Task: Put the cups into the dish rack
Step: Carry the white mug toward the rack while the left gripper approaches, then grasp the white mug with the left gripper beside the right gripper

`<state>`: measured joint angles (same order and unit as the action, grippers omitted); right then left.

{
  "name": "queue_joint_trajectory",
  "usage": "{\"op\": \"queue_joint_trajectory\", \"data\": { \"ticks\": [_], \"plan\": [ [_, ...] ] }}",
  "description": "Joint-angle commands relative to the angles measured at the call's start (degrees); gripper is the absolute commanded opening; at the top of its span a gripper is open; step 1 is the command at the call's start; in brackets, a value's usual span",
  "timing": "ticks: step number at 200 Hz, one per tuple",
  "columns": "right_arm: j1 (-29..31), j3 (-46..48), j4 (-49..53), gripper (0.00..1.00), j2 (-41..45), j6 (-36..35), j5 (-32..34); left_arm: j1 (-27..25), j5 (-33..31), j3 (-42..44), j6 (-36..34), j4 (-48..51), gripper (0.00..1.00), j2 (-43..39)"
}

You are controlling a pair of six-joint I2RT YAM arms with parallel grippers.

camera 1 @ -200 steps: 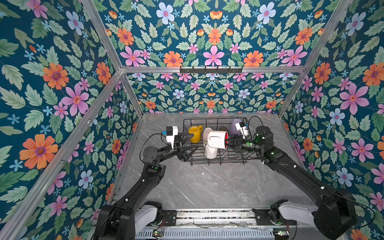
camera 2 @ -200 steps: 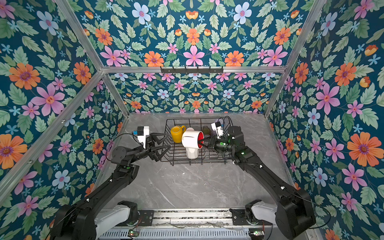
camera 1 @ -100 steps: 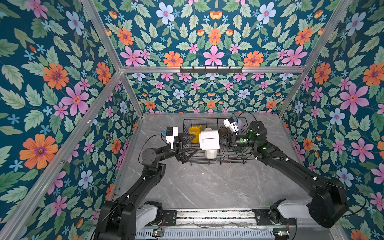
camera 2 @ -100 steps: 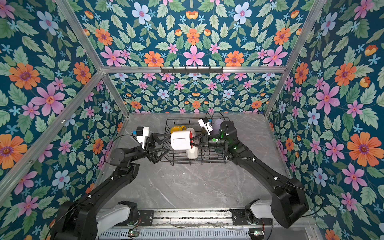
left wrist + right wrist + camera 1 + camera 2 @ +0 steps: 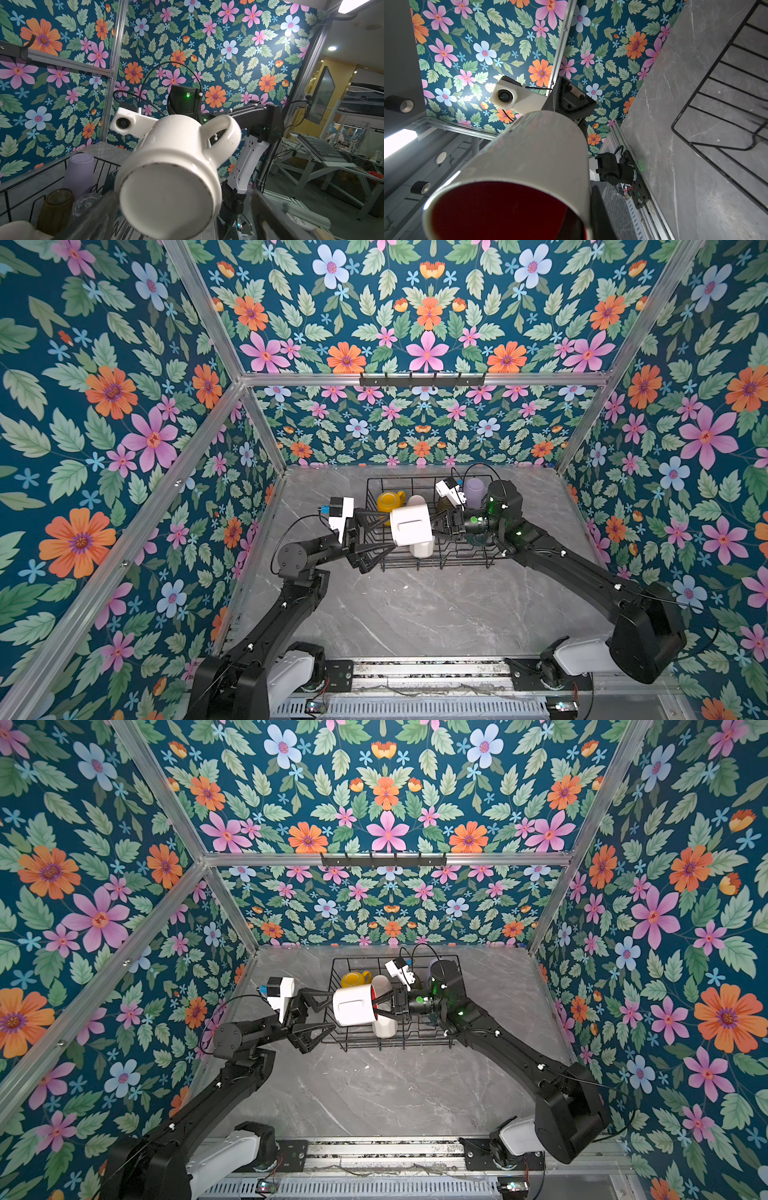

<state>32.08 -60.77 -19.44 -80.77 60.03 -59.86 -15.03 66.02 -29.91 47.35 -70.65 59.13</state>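
Floral walls enclose the grey bench (image 5: 415, 614). Above the left end of the dish rack (image 5: 465, 562), the right claw (image 5: 436, 526) clamps the white red-lined mug (image 5: 410, 525) by its rim. The mug's axis is level, its base pointing toward the nearby left claw (image 5: 390, 533), whose jaws stand wide apart.

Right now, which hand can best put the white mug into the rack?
Probably the left hand, once it takes the mug by its base end: the right hand is shut on the white mug's rim, above the dish rack. The left hand is open, holding nothing.
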Motion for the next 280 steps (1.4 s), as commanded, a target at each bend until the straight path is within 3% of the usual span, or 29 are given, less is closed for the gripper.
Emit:
{"op": "queue_joint_trajectory", "data": {
  "ticks": [1, 234, 280],
  "plan": [
    [0.8, -1.1, -3.9, 0.0, -0.3, 0.6, -1.0, 0.0, 0.4, -0.3, -2.2, 1.8, 1.0, -0.5],
    [8.3, -8.6, -9.9, 0.0, -11.9, 5.4, -1.9, 0.0, 2.8, -0.6, -3.3, 3.2, 0.95, 0.2],
    [8.7, -8.8, -10.1, 0.0, -12.3, 5.6, -2.0, 0.0, 3.0, -0.7, -3.3, 3.5, 0.84, 0.1]
  ]
}}
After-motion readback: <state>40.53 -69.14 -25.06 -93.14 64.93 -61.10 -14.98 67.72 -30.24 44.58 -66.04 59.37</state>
